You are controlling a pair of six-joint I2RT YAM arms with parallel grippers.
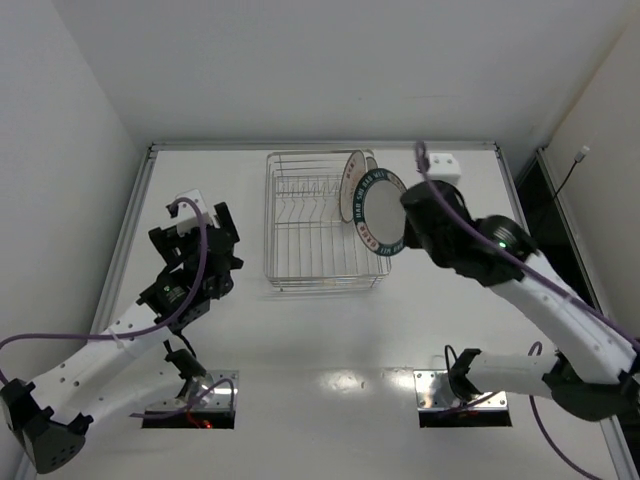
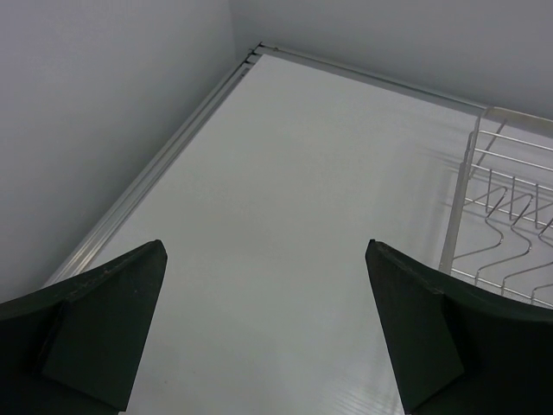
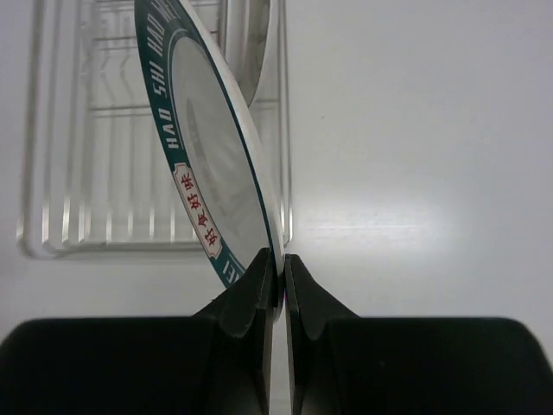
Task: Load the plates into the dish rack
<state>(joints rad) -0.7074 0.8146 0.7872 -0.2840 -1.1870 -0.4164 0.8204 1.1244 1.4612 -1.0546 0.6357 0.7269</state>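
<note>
The silver wire dish rack (image 1: 318, 225) stands at the back middle of the table. At its far right end an orange-red patterned plate (image 1: 351, 187) stands on edge, with the rim of another plate (image 1: 371, 162) just behind it. My right gripper (image 1: 408, 226) is shut on the rim of the teal-rimmed plate (image 1: 382, 213), which is on edge over the rack's right side. In the right wrist view the fingers (image 3: 259, 294) pinch that plate (image 3: 207, 147) above the rack's near right corner (image 3: 104, 246). My left gripper (image 1: 205, 222) is open and holds nothing, left of the rack.
The small white box (image 1: 443, 163) at the back right is the camera mount on my right gripper. The left wrist view shows my open left gripper (image 2: 266, 251) over bare table, the rack's left rim (image 2: 458, 216) to its right and the wall rail (image 2: 173, 151) to its left.
</note>
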